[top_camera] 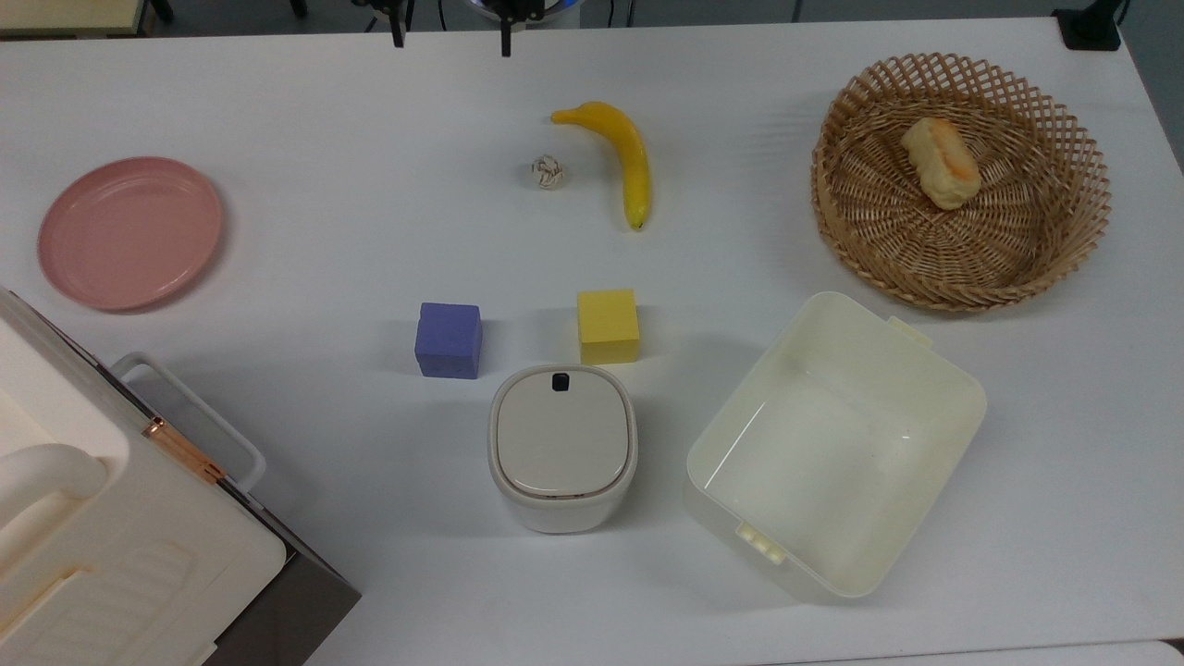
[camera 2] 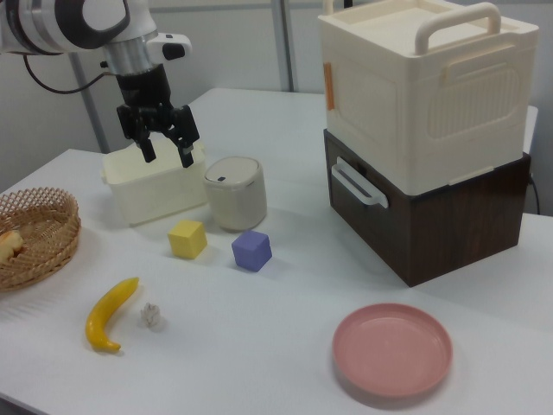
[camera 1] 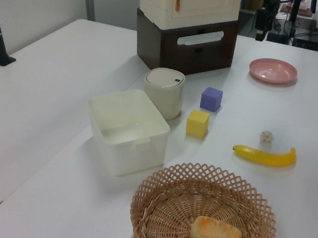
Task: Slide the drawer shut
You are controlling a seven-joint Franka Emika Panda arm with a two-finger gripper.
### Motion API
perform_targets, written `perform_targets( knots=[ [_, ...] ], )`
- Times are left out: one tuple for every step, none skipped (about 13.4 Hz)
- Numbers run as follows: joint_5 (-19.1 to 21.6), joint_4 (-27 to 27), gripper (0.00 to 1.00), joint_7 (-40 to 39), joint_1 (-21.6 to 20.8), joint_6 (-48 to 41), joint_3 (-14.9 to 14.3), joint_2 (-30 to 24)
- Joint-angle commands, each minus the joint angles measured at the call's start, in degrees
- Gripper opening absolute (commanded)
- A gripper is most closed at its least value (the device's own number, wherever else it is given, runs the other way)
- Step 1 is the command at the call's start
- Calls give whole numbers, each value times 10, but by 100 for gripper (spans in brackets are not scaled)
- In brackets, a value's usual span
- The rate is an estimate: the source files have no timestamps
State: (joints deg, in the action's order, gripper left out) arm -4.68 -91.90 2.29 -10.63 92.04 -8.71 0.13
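Note:
The drawer (camera 2: pixel 380 226) has a dark brown front and a white loop handle (camera 2: pixel 358 185), and it sits under the cream-white cabinet (camera 2: pixel 415 95). Its front stands flush with the dark brown base. In the left view the drawer (camera 1: pixel 205 53) is at the back of the table, and in the top view its handle (top_camera: pixel 196 409) pokes out at the lower left. My gripper (camera 2: pixel 167 156) hangs open in the air with nothing between its fingers, far to the right view's left of the drawer. At the top view's upper edge the gripper (top_camera: pixel 451 35) shows two spread fingertips (top_camera: pixel 506 44).
On the white table lie a pink plate (top_camera: pixel 129 231), a purple cube (top_camera: pixel 449 339), a yellow cube (top_camera: pixel 608 326), a small lidded bin (top_camera: pixel 561 447), a cream tub (top_camera: pixel 962 388), a banana (top_camera: pixel 627 157), a small crumpled ball (top_camera: pixel 548 172) and a wicker basket (top_camera: pixel 869 231) holding bread (top_camera: pixel 940 162).

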Motion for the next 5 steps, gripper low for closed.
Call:
perform_targets(
  knots=[
    [-3,-14,100,-9,1,-28,-5,-18],
    [-3,-13,100,-9,2,-35,-6,-19],
    [-3,-12,100,-8,2,-38,-6,-22],
    [-3,-3,100,-9,3,-40,-7,-23],
    [-3,-2,100,-9,6,-42,-7,-23]
  ],
)
